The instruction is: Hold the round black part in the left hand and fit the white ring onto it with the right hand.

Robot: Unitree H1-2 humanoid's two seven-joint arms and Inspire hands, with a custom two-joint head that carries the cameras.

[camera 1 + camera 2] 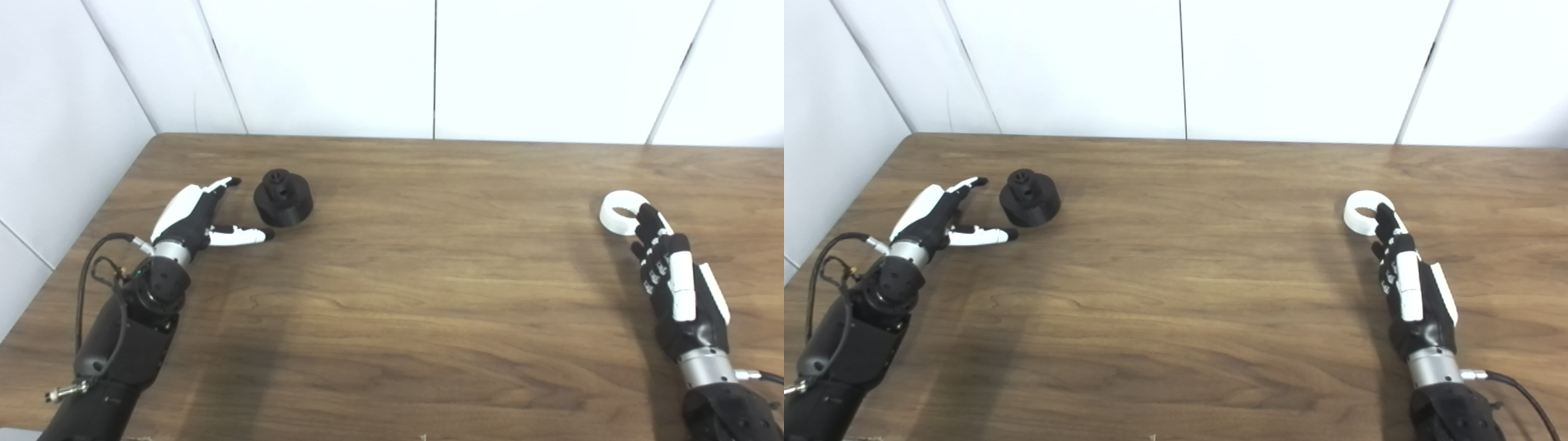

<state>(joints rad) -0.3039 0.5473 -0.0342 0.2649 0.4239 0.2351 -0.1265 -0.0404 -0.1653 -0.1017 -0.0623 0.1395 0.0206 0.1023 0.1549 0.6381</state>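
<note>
The round black part (283, 197) stands on the wooden table (429, 275) at the left, with a small hub on top. My left hand (196, 220) lies just left of it, open, with its fingers spread towards the part and a small gap between them. The white ring (617, 211) lies at the right side of the table. My right hand (667, 269) reaches it from the near side, with a black fingertip over the ring's hole at its right rim. I cannot see whether that hand grips the ring. Both also show in the right eye view: the part (1029, 197) and the ring (1363, 211).
White wall panels (429, 61) close the table's back edge, and another panel runs along its left side. The left arm's cable (92, 257) loops beside the wrist.
</note>
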